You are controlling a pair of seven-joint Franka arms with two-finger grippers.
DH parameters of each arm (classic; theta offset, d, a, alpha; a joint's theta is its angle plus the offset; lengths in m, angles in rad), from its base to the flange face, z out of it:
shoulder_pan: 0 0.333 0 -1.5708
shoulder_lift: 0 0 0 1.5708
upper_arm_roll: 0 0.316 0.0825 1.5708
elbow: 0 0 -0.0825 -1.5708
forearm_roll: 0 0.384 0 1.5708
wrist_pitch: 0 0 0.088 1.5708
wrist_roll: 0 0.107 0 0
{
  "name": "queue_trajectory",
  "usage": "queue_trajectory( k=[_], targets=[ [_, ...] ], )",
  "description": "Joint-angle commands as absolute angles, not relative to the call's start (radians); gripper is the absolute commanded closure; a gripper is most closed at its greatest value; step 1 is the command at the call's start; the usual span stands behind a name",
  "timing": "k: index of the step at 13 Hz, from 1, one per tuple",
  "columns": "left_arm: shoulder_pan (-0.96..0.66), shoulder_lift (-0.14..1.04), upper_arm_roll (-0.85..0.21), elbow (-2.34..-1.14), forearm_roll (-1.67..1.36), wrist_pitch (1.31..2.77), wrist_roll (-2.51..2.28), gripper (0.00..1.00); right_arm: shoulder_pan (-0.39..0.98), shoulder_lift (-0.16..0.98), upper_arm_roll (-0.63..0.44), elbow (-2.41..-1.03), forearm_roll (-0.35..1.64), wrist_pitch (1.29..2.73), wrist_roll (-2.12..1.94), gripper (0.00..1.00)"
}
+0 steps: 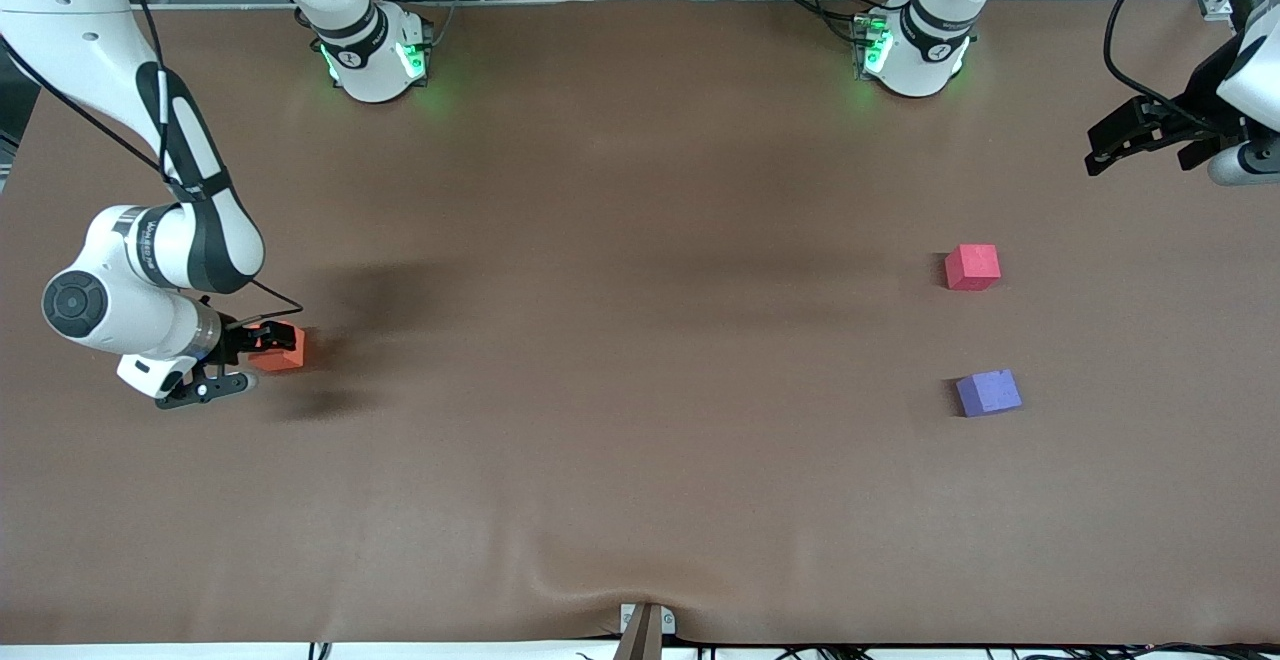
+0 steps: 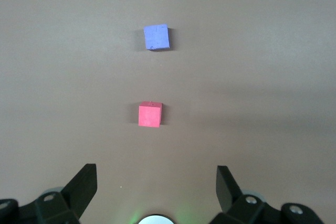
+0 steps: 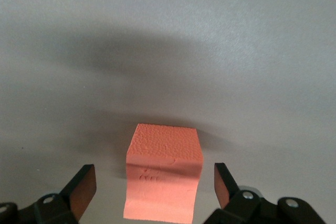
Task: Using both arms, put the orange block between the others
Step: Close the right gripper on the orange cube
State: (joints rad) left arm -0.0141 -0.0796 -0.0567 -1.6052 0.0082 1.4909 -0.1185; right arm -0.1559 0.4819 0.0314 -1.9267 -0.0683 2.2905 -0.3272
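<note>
The orange block (image 1: 288,353) (image 3: 164,177) rests on the brown table toward the right arm's end. My right gripper (image 1: 258,362) (image 3: 153,174) is low around it and open, with a gap on each side between its fingers and the block. The red-pink cube (image 1: 972,267) (image 2: 150,115) and the purple-blue cube (image 1: 988,392) (image 2: 157,38) sit apart toward the left arm's end, the purple-blue one nearer the front camera. My left gripper (image 1: 1140,158) (image 2: 156,177) hangs open and empty in the air over that end of the table.
The brown mat (image 1: 640,340) covers the whole table and wrinkles near its front edge by a small bracket (image 1: 645,625). Two green-lit arm bases (image 1: 375,55) (image 1: 915,50) stand along the back edge.
</note>
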Motion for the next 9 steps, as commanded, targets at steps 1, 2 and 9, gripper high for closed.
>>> queue_trajectory(
  k=[1,2,9],
  targets=[
    [-0.006,-0.074,-0.063,-1.598,0.014,1.477,-0.117,0.00,-0.176,0.489,0.044,-1.948,-0.101,2.329,-0.339,0.00],
    [-0.006,-0.069,-0.063,-1.598,0.012,1.479,-0.115,0.00,-0.176,0.501,0.044,-1.947,-0.101,2.330,-0.334,0.00],
    [-0.005,-0.043,-0.061,-1.597,0.014,1.482,-0.117,0.00,-0.184,0.537,0.040,-1.939,-0.100,2.324,-0.292,0.46]
  ],
)
